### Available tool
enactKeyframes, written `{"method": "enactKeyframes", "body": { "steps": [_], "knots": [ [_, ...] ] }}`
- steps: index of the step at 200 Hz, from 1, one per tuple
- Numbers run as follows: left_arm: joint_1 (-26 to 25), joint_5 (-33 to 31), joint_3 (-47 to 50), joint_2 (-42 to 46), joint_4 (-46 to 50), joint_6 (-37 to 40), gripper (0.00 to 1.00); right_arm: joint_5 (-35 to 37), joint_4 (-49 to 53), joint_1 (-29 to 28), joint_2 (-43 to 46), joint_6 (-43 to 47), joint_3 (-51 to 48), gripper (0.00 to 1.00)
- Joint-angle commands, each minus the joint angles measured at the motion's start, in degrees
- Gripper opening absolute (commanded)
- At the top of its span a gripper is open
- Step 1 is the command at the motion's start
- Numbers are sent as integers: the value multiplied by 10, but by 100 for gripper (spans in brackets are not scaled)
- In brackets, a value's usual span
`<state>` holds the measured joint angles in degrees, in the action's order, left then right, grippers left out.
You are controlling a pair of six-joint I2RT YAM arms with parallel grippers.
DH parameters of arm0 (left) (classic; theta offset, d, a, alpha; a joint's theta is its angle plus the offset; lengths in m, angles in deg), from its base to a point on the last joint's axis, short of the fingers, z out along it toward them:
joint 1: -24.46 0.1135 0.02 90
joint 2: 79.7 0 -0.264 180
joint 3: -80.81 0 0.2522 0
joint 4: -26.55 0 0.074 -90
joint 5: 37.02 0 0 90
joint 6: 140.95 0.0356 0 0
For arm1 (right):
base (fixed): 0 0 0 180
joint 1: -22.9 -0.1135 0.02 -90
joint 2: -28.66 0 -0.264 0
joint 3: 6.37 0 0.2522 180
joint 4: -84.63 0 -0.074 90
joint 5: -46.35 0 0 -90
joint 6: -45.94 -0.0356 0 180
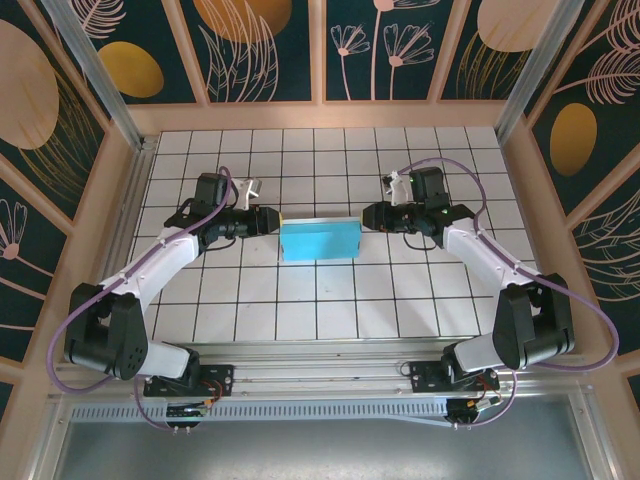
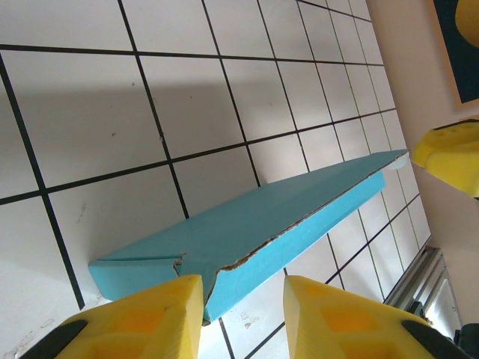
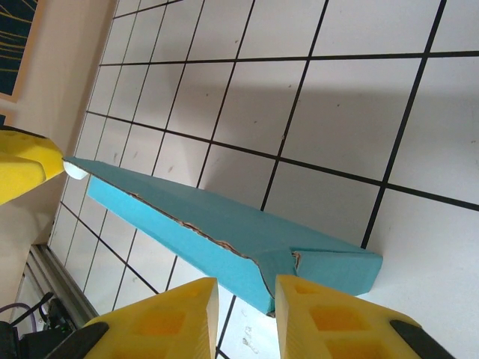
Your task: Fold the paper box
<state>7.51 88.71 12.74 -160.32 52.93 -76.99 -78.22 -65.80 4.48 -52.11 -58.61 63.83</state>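
While box point(image 1: 319, 240) stands upright at middle of desk point(image 1: 300, 300), left claw point(image 1: 272, 219) and right claw point(image 1: 368, 213) flank its ends, both partly open, holding nothing. Fold looks nearly done. You likely close both claws gently.

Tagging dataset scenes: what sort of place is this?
Probably a lab robot cell, not a home: a white gridded table, aluminium frame rails, and printed wall panels enclosing it.
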Motion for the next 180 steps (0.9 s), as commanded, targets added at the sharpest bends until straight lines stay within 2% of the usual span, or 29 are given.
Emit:
{"method": "enactKeyframes", "body": {
  "steps": [1,52,100,180],
  "knots": [
    [-3,2,2,9,13,-5,34,-1,-10,4,10,-4,-11,28],
    [-3,6,11,7,10,-10,32,-11,-16,4,-8,-5,-14,28],
    [-4,14,11,-2,1,-15,27,-16,-23,4,-9,-7,-17,19],
    [-3,17,10,-6,-1,-17,21,-19,-26,-1,-16,-10,-14,19]
  ]
}}
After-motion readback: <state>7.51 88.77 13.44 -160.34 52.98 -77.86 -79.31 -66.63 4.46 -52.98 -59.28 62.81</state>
